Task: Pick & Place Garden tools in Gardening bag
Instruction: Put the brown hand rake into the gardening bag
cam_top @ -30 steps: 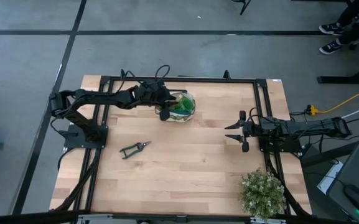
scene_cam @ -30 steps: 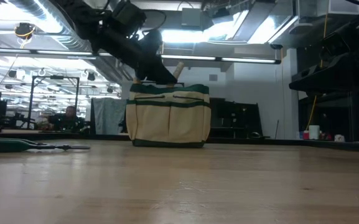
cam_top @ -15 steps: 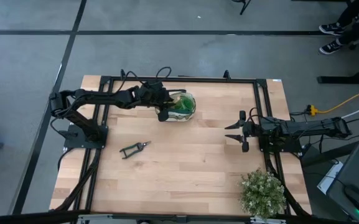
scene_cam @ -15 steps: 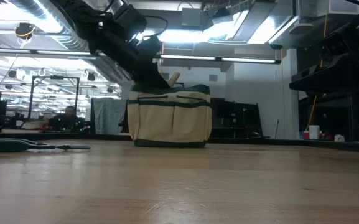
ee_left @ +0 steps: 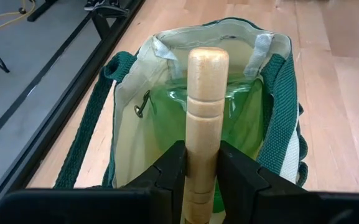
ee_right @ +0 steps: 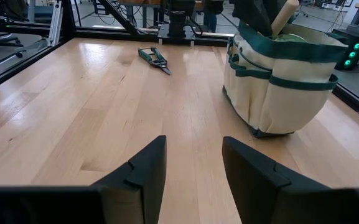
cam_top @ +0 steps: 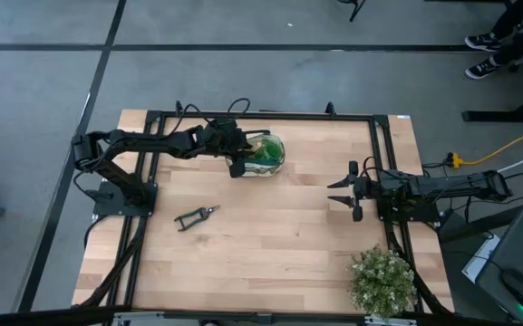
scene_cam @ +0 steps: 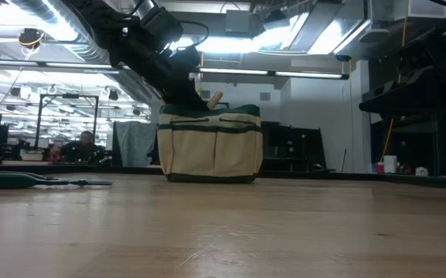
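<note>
— Where's your left gripper (ee_left: 202, 174)?

— Over the gardening bag (cam_top: 266, 156) at the table's far edge, fingers pinched on a wooden tool handle (ee_left: 206, 106) above the green spray bottle (ee_left: 241, 118) inside.

— And your right gripper (ee_right: 194, 165)?

— Spread apart and empty, raised above the table at the right side. Your pruning shears (cam_top: 196, 216) lie on the table (cam_top: 279, 244), well apart from the bag.

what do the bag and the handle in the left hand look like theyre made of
Gardening bag: cream canvas by its soft matte walls, with dark green woven webbing trim. Handle gripped by the left hand: pale turned wood, smooth, likely lightly finished, with a rounded end.
</note>
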Available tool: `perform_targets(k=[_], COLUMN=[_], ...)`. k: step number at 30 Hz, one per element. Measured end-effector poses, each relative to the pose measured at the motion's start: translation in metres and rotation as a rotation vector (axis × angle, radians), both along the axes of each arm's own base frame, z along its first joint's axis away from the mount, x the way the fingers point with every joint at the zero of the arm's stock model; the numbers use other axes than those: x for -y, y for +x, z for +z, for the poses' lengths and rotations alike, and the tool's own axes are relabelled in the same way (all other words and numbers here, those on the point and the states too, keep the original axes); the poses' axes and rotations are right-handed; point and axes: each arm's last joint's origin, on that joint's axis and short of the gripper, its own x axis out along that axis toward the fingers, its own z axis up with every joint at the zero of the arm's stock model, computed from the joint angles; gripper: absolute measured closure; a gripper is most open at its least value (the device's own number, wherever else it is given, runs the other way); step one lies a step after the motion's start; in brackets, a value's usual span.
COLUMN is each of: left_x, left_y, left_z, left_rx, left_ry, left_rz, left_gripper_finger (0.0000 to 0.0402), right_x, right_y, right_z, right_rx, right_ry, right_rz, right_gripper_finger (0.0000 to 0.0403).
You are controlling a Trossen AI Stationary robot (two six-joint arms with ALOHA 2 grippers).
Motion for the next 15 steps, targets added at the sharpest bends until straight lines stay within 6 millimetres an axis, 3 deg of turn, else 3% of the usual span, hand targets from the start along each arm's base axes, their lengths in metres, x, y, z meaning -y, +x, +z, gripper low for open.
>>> perform_targets(k=[15], left_x=[0.0002], left_y=[-0.0012], left_z=[-0.0019], left_rx=[-0.021], left_ry=[-0.008], left_rz=[0.001], left_gripper_finger=[0.0326], right_x=[0.0000], right_y=[0.0000], right_z=[0.0000], right_rx=[0.000], right_ry=[0.000], right_rz=[0.000], right_gripper_finger=[0.0243])
